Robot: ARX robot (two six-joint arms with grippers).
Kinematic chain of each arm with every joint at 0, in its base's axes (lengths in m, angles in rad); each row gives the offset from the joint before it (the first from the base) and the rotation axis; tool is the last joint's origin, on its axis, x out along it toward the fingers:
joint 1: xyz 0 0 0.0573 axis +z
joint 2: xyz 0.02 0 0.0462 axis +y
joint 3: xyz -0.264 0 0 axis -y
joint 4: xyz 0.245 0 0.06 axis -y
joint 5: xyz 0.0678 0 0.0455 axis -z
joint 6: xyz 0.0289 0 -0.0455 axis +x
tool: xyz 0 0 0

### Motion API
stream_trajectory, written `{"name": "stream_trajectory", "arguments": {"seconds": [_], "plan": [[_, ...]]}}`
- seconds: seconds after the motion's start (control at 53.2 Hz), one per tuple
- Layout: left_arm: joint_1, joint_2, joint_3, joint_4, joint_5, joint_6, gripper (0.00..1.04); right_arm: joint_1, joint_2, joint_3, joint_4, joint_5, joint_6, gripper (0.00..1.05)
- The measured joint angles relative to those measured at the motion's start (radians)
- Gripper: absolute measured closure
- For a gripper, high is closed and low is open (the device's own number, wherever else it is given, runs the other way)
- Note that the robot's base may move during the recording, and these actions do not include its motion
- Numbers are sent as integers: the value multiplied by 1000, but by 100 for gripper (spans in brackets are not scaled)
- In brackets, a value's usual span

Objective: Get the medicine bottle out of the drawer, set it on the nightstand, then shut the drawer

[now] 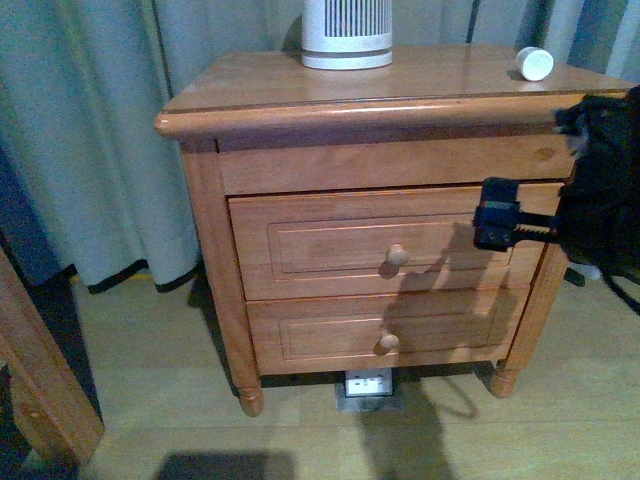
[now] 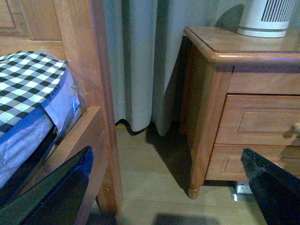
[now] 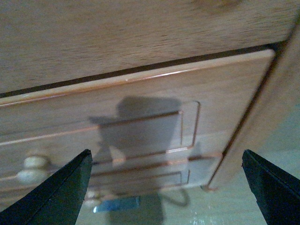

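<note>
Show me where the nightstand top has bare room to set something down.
Nightstand top: the wide stretch between the ribbed cylinder at the back and the medicine bottle at the right corner is bare, as is the left front. The right edge is crowded: the right gripper hovers just below.

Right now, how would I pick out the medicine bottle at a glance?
Find the nightstand in the front view and look at its flat top. The medicine bottle lies near the top's right rear corner, small, white and lying on its side, unlike the much larger ribbed white cylinder standing at the back.
</note>
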Motion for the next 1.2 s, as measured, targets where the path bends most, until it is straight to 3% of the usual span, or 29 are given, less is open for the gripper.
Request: {"name": "stream_trajectory", "arguments": {"seconds": [0.188, 0.376, 0.546, 0.64, 0.884, 1.148, 1.204], "plan": [[0, 0, 0, 0, 0, 0, 7, 3, -387, -285, -81, 77, 12, 7], [0, 0, 0, 0, 0, 0, 7, 7, -814, -521, -134, 220, -64, 7], [0, 0, 0, 0, 0, 0, 7, 48, -1174, -667, -278, 338, -119, 7], [0, 0, 0, 0, 0, 0, 7, 91, -1434, -753, -431, 400, -164, 7], [0, 0, 0, 0, 0, 0, 7, 139, -1833, -820, -752, 407, -225, 7], [0, 0, 0, 0, 0, 0, 7, 133, -1872, -832, -771, 395, -232, 7], [0, 0, 0, 0, 0, 0, 7, 37, -1925, -861, -737, 164, -229, 16]]}}
